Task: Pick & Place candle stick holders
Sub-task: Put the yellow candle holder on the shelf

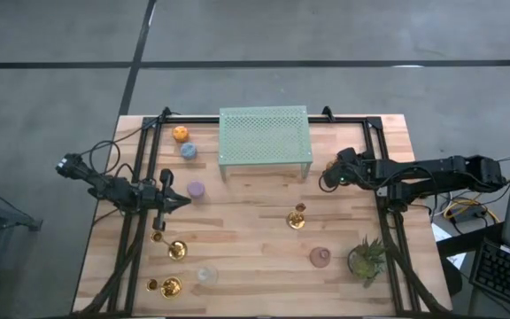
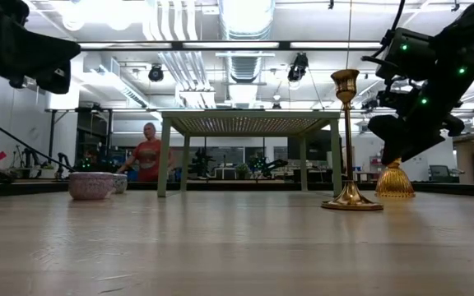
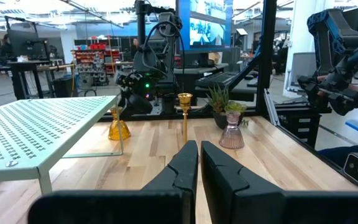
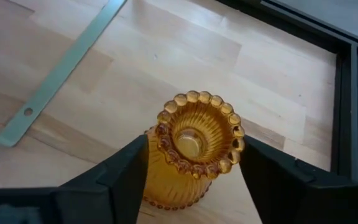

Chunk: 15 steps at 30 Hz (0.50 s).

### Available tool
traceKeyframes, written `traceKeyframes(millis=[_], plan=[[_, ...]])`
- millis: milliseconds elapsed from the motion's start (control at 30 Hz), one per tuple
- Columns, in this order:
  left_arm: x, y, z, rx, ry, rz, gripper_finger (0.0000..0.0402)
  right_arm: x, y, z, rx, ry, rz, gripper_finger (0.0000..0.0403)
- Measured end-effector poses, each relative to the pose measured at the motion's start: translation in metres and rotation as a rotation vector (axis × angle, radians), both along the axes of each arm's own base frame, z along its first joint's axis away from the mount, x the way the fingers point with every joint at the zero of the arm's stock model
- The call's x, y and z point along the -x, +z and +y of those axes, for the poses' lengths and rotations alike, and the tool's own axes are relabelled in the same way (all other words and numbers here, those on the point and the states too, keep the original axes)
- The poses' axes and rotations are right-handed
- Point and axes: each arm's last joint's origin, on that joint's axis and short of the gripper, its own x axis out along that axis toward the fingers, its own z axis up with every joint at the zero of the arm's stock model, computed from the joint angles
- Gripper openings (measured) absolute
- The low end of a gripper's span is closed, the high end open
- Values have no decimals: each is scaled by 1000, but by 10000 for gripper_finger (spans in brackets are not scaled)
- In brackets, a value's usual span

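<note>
While the pale green mesh rack (image 1: 265,136) fills the table's far middle, the right gripper (image 4: 191,163) straddles the amber ribbed glass holder (image 4: 194,146) just beside the rack's right end, fingers wide on either flank and apparently not yet touching. Glass like this looks rigid, slick and chippable at its beaded rim; the ribbed waist seems the safest hold. Its base is on the table. At the table's left, the left gripper (image 3: 199,163) hovers nearly closed, empty.
</note>
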Motion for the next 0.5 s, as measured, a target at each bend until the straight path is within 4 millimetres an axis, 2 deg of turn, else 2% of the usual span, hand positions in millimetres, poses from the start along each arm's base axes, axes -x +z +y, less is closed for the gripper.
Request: traceKeyframes(millis=[500], plan=[[0, 0, 0, 0, 1, 0, 26, -1, -3, -1, 62, -3, -19, 186]])
